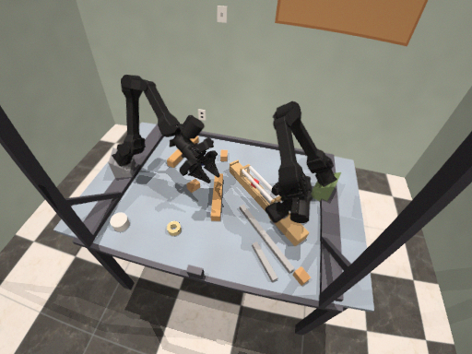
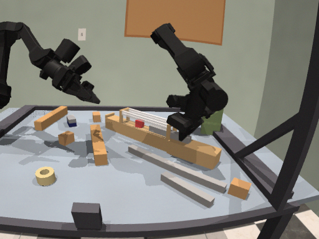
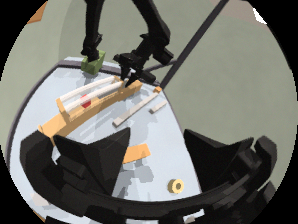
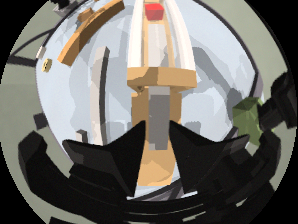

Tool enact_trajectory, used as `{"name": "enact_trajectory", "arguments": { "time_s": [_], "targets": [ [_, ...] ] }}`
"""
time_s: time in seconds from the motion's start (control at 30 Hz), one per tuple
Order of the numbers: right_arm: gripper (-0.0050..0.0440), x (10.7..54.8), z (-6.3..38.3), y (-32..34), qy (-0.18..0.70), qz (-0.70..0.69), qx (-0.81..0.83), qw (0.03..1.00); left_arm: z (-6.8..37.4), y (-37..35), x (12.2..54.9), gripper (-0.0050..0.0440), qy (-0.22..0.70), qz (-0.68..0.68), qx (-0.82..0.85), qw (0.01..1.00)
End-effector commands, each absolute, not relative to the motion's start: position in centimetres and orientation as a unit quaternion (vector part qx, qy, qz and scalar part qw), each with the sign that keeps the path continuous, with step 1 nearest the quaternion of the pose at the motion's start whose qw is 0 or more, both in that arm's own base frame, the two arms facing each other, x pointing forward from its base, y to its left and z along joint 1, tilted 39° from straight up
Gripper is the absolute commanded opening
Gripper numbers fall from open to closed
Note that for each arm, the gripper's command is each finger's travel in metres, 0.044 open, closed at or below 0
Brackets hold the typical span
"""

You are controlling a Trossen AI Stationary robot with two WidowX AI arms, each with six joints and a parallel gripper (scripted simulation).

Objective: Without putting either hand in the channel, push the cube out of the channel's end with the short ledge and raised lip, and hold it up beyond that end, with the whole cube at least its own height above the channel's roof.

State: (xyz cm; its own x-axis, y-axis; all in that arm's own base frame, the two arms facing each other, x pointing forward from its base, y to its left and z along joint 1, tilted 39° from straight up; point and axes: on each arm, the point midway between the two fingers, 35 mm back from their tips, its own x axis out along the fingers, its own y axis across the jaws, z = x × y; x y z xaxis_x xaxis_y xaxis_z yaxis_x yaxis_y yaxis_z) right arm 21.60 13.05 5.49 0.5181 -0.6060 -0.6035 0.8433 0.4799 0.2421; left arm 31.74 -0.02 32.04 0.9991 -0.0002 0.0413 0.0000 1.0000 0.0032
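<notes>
The tan channel (image 1: 265,198) with a roof of white rails lies slantwise on the table. The red cube (image 2: 139,123) sits inside it under the rails, nearer the far end; it also shows in the right wrist view (image 4: 154,11). A grey rod (image 4: 158,123) lies along the channel floor, reaching in under the near frame toward the cube. My right gripper (image 2: 182,132) is low over the channel's long open end, its fingers slightly apart on either side of the rod's back end. My left gripper (image 2: 91,98) is open and empty, held high above the table beyond the far end.
A long tan block (image 2: 99,144) and small tan cubes (image 2: 66,137) lie left of the channel. Two grey bars (image 2: 187,188) and a tan cube (image 2: 238,188) lie in front. A yellow ring (image 2: 45,175), a white cylinder (image 1: 119,221) and a green block (image 2: 212,122) stand around.
</notes>
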Motion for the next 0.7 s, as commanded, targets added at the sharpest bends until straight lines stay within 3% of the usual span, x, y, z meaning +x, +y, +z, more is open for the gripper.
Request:
{"name": "enact_trajectory", "arguments": {
  "time_s": [0.0, 0.67],
  "targets": [
    [0.0157, 21.7, 5.86, 13.28, 0.224, -0.432, 0.271, 0.831, 32.92, -0.06, 31.51, 0.0327, -0.033, -0.001, 0.0, 0.999],
    [0.0157, 21.43, 6.21, 13.65, 0.224, -0.432, 0.272, 0.831, 32.92, -0.06, 31.51, 0.0327, -0.033, -0.001, 0.0, 0.999]
  ]
}}
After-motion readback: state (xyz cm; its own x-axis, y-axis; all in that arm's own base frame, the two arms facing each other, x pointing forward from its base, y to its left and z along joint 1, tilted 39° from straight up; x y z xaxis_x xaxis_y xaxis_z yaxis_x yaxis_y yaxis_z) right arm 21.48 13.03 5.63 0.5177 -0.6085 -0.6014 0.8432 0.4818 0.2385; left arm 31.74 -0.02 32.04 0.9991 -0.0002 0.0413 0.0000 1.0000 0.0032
